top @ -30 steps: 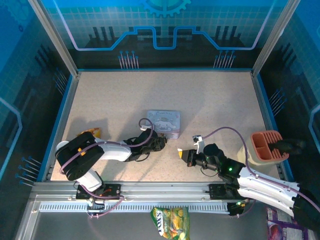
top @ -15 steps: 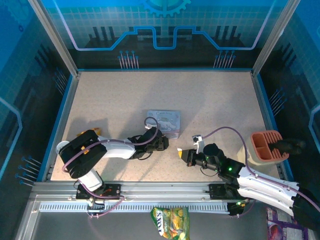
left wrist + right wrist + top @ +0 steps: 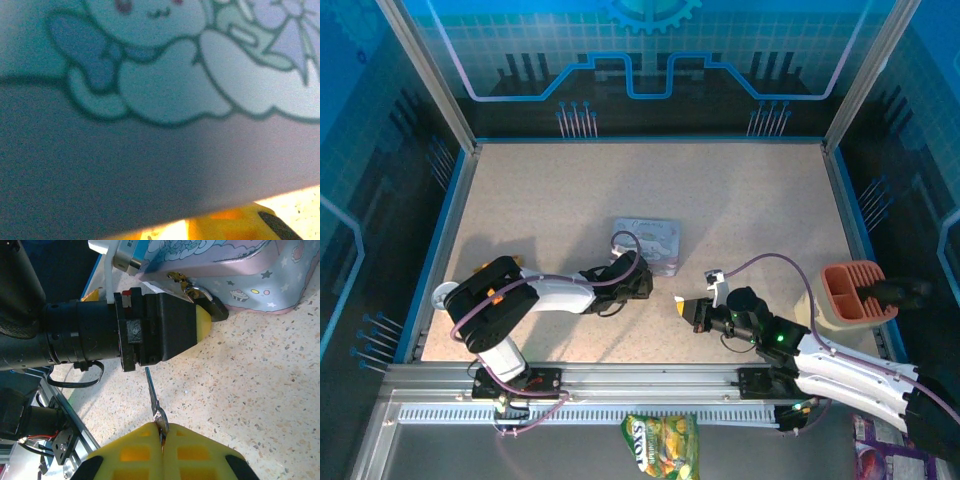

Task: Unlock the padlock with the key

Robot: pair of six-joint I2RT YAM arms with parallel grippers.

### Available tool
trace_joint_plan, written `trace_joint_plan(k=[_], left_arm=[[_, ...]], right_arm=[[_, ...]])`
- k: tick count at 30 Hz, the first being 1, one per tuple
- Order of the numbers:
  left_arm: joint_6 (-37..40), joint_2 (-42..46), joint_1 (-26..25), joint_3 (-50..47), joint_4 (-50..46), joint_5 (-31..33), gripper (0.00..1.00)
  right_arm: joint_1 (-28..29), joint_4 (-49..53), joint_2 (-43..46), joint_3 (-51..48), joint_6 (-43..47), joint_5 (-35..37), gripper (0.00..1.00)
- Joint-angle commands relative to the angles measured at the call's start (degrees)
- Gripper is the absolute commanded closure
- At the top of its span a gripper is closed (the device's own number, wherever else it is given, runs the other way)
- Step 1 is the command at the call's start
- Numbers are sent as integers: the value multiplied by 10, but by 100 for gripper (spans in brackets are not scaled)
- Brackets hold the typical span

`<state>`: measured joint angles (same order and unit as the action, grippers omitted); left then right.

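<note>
Right pincer (image 3: 161, 432) seen closed tight on the key (image 3: 153, 395), blade pointed toward the left pincer (image 3: 202, 324), which is partly open, padlock (image 3: 218, 310) found on the counter (image 3: 260, 390), at the edge of the cartoon tin (image 3: 225, 270), just beside that pincer's yellow tip

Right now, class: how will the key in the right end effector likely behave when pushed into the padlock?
The key looks like thin bare metal, so it is probably stiff and light. The right end effector pinches only one end, so it may pivot or slip in the grip when pushed.
</note>
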<state>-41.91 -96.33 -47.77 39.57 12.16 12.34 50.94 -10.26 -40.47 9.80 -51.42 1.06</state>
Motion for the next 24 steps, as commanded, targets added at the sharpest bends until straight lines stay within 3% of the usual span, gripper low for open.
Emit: trace_joint_plan(k=[1,6,11,15,24], left_arm=[[-9,-28,6,-10,99,-38,77],[-4,-5,6,-33,117,-43,80],[17,21,1,-43,87,3,64],[40,19,-27,17,-43,97,51],[34,-61,-28,113,-135,141,43]], right_arm=[[5,-15,6,-3,1,-2,100],[5,-8,2,4,4,-4,100],[6,-18,-3,-1,0,-4,100],[6,-25,-5,-4,-3,-3,100],[7,-25,0,-4,1,-1,100]])
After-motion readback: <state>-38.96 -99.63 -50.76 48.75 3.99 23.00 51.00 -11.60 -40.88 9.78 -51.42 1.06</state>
